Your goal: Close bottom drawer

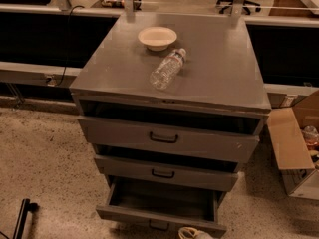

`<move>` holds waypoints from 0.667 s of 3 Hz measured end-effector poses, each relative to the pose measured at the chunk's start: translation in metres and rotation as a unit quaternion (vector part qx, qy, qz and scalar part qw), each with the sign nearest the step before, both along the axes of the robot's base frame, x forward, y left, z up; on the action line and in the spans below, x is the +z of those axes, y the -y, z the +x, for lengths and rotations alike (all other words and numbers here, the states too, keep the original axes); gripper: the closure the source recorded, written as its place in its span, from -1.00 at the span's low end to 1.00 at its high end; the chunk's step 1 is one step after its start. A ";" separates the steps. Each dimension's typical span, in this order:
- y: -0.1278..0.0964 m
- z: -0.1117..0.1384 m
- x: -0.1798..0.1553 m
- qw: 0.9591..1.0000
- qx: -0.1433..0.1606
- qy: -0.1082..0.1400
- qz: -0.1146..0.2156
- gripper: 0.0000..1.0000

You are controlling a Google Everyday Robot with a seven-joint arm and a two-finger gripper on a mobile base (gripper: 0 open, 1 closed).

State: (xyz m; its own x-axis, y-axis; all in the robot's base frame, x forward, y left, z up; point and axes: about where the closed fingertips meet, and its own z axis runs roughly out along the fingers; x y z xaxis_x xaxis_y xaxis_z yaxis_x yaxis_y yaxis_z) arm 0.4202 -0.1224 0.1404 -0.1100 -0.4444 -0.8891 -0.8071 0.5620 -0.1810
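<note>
The grey metal cabinet (219,78) has three drawers. The bottom drawer (159,217) is pulled well out, and its inside looks empty. Its small dark bar handle (158,226) sits on the slim front panel. The middle drawer (164,173) and the top drawer (167,139) stand slightly out. My gripper (193,233) shows only as a pale tip at the bottom edge of the view. It is just in front of the bottom drawer's front panel, right of the handle.
A white bowl (157,38) and a clear plastic bottle (167,68) lying on its side are on the cabinet top. An open cardboard box (294,148) stands on the floor to the right. A black bar (21,219) is at the lower left.
</note>
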 end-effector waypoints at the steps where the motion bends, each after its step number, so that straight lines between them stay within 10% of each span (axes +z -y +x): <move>1: 0.014 0.040 0.017 1.000 -0.013 0.024 -0.007 1.00; 2: 0.018 0.052 0.021 0.999 -0.017 0.028 -0.008 1.00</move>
